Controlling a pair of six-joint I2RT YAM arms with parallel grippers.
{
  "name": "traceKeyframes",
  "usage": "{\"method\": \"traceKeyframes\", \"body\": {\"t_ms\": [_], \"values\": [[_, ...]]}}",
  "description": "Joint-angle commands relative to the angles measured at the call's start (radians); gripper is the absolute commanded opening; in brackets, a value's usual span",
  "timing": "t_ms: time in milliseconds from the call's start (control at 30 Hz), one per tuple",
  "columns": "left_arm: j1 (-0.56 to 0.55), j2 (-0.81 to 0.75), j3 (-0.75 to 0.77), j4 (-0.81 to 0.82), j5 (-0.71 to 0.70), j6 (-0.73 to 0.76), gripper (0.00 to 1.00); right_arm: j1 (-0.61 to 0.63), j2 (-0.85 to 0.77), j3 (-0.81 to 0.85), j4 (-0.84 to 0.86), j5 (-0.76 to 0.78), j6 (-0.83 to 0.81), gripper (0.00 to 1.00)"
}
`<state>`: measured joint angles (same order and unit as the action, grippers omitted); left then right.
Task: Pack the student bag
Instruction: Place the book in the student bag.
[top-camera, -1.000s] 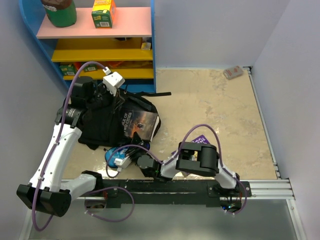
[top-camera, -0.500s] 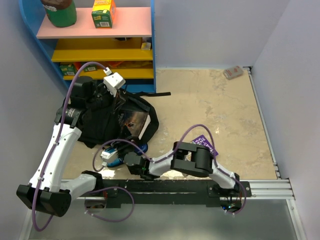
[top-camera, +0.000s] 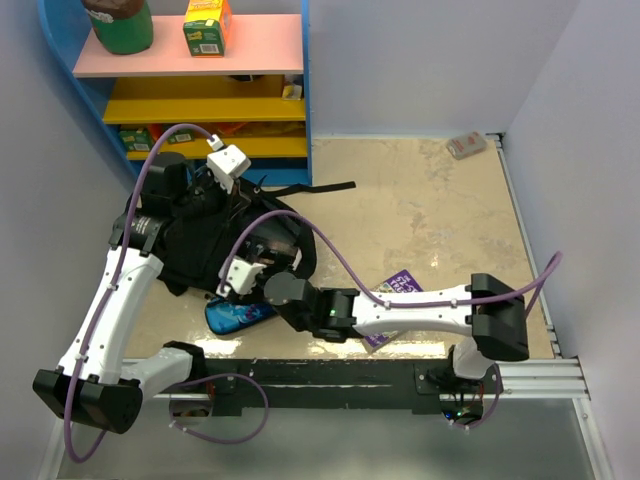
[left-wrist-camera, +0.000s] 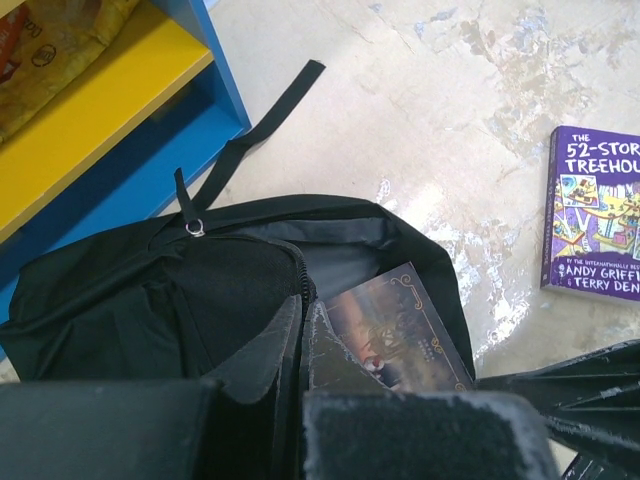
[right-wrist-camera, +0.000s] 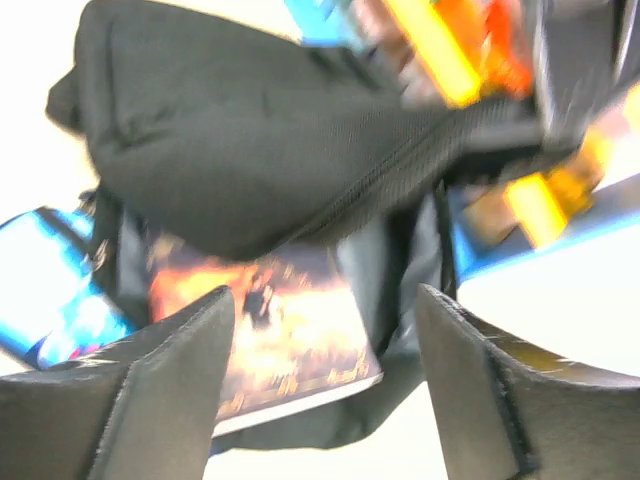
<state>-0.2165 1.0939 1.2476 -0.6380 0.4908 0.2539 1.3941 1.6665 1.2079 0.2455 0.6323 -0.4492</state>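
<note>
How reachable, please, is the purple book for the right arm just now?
Probably yes: the purple book lies bare on the table, but the right gripper must retract from the student bag.

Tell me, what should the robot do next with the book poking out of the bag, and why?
Probably nudge the right hand forward to push the book deeper. The book lies only partly inside the student bag, the left hand holds the opening up, and the right hand is open just in front of it.
</note>
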Motion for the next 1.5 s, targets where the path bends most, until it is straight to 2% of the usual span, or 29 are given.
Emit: {"method": "traceKeyframes", "body": {"t_ms": [0, 33, 133, 167, 200, 267, 367, 633, 833, 1267, 1367, 1467], "values": [[-0.004, -0.023, 0.023, 0.067, 0.038, -0.008, 0.0, -0.018, -0.051, -0.091, -0.161, -0.06, 0.271, 0.66], [-0.006, -0.022, 0.023, 0.069, 0.038, -0.011, 0.0, -0.026, -0.059, -0.1, -0.17, -0.059, 0.3, 0.64], [-0.004, -0.02, 0.026, 0.067, 0.038, -0.015, 0.0, -0.084, -0.097, -0.122, -0.242, -0.083, 0.485, 0.21], [-0.004, -0.02, 0.026, 0.067, 0.038, -0.013, 0.0, -0.104, -0.109, -0.145, -0.253, -0.103, 0.588, 0.04], [-0.004, -0.022, 0.024, 0.069, 0.035, -0.013, 0.0, -0.139, -0.123, -0.162, -0.282, -0.14, 0.627, 0.0], [-0.004, -0.022, 0.024, 0.07, 0.034, -0.012, 0.0, -0.159, -0.168, -0.205, -0.272, -0.155, 0.709, 0.0], [-0.004, -0.015, 0.024, 0.075, 0.034, -0.016, 0.0, -0.181, -0.169, -0.246, -0.261, -0.164, 0.75, 0.0], [-0.004, -0.019, 0.027, 0.087, 0.042, -0.036, 0.0, -0.205, -0.036, -0.183, -0.2, -0.272, 0.78, 0.0], [-0.004, -0.016, 0.023, 0.084, 0.04, -0.028, 0.0, -0.217, 0.088, -0.073, -0.147, -0.261, 0.771, 0.0], [-0.004, -0.028, 0.042, 0.043, 0.063, 0.002, 0.0, -0.336, 0.326, 0.309, -0.094, -0.275, 0.776, 0.0], [-0.004, -0.037, 0.035, 0.038, 0.052, 0.016, 0.0, -0.327, 0.284, 0.26, -0.033, -0.324, 0.784, 0.0], [-0.004, -0.045, 0.012, 0.044, 0.037, 0.033, 0.0, -0.326, 0.242, 0.193, -0.061, -0.37, 0.837, 0.02]]}}
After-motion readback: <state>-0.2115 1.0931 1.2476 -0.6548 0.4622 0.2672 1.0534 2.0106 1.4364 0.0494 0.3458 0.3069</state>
